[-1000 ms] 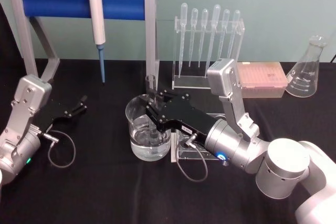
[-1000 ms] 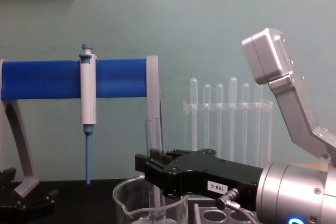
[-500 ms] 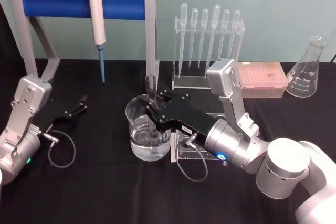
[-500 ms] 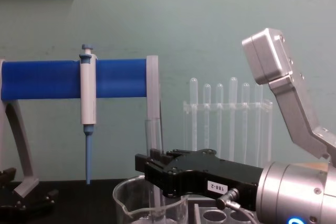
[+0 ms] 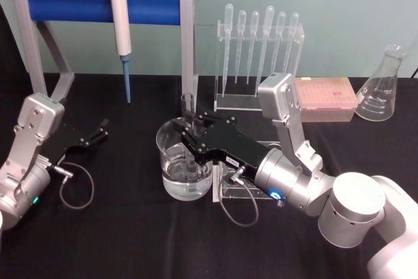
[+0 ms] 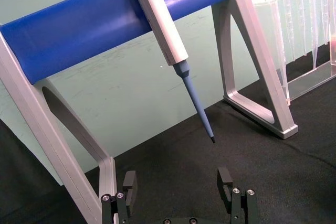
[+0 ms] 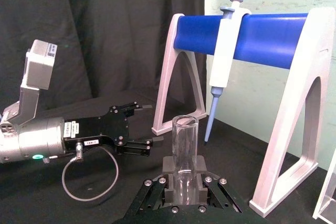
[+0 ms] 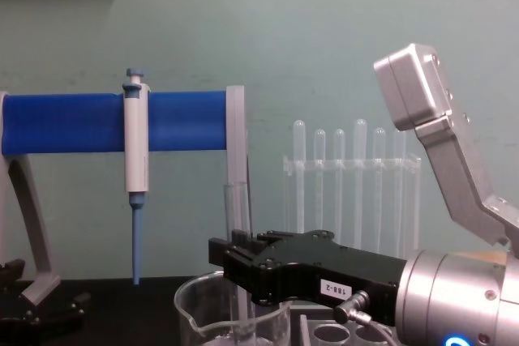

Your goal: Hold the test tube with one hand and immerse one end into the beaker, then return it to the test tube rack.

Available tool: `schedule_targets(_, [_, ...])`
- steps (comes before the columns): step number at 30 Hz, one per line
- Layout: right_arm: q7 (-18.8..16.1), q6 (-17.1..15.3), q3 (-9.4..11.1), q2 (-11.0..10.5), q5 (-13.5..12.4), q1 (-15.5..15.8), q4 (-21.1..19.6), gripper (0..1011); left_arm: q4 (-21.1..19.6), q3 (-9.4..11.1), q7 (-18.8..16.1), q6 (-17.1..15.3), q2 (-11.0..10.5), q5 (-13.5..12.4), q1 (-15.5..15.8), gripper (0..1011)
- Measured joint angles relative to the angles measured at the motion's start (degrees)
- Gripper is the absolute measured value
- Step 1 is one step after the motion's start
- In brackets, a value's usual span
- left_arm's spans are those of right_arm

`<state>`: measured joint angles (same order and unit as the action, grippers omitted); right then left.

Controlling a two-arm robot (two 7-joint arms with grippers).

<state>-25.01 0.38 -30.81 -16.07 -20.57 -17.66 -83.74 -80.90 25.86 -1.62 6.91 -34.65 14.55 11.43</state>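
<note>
Right gripper [image 5: 189, 134]: clenched on the test tube [image 5: 187, 104], just right of the beaker's centre.
Test tube: upright, lower end down inside the beaker [image 5: 167, 155], seemingly under the water; rim above the fingers.
Step in hand: the dip. Best lifted straight up, clear of the glass wall, then swung right to the rack [image 8: 324, 331].
Left gripper [image 5: 99, 129]: released, parked far left on the table.

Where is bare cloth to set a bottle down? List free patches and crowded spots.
Free: the black cloth between the left gripper and the beaker, running to the front edge; also in front of the pink tip box and flask. Crowded: the centre, where the right gripper holds the test tube in the beaker beside the rack.
</note>
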Motion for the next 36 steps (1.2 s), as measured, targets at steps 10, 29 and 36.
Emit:
schedule_targets(10, [0.0, 0.0, 0.0, -0.01, 0.0, 0.0, 0.0, 227, 0.0, 0.0, 0.0, 0.0, 0.0, 0.0, 0.0, 1000])
schedule_targets(29, [0.0, 0.0, 0.0, 0.0, 0.0, 0.0, 0.0, 227, 0.0, 0.0, 0.0, 0.0, 0.0, 0.0, 0.0, 1000])
schedule_targets(36, [0.0, 0.0, 0.0, 0.0, 0.0, 0.0, 0.0, 227, 0.0, 0.0, 0.0, 0.0, 0.0, 0.0, 0.0, 1000])
